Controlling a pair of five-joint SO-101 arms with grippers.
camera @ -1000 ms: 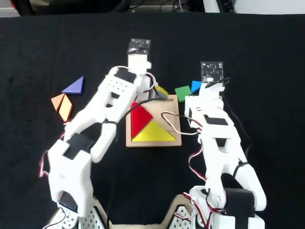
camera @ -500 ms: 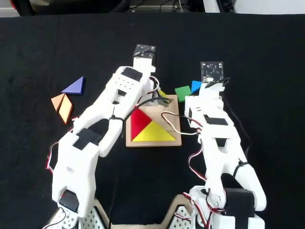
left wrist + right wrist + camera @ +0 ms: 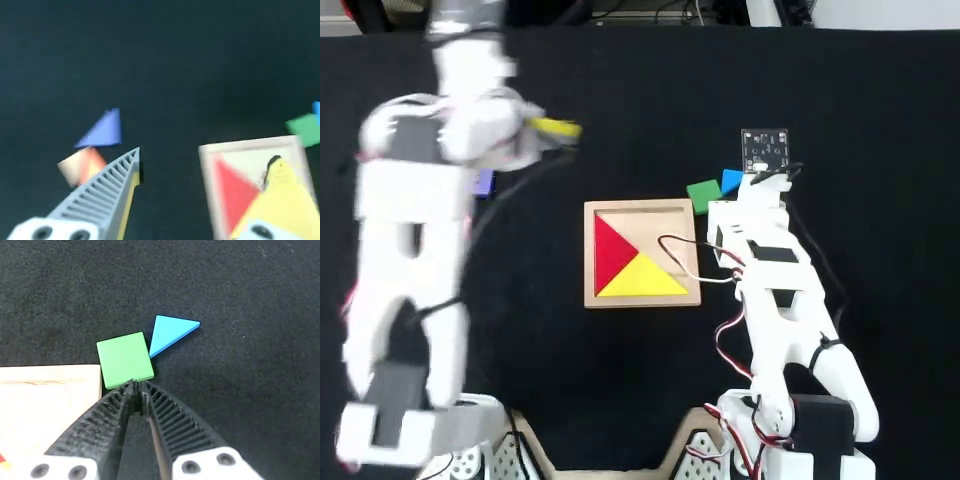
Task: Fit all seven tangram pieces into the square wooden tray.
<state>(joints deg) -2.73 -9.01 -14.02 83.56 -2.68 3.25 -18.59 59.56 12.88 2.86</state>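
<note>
The square wooden tray (image 3: pixel 642 297) lies mid-table with a red triangle (image 3: pixel 610 250) and a yellow triangle (image 3: pixel 642 277) inside. My left gripper (image 3: pixel 548 132) hangs high over the far left of the table, open and empty. In the left wrist view its grey finger (image 3: pixel 107 185) and yellow finger (image 3: pixel 280 195) stand wide apart above a blue-violet triangle (image 3: pixel 102 131), an orange piece (image 3: pixel 80 164) and the tray (image 3: pixel 250 149). My right gripper (image 3: pixel 138 390) is shut on nothing, its tips at the edge of a green square (image 3: pixel 125 359) beside a light blue triangle (image 3: pixel 170 332).
The green square (image 3: pixel 703 194) and light blue triangle (image 3: pixel 731 180) lie just off the tray's far right corner. The blue-violet triangle (image 3: pixel 483 182) peeks out from behind the left arm. Black cloth covers the table, with open room in front of the tray.
My left arm has swung up and away from the tray's far edge to the far left of the table. The right arm has kept still.
</note>
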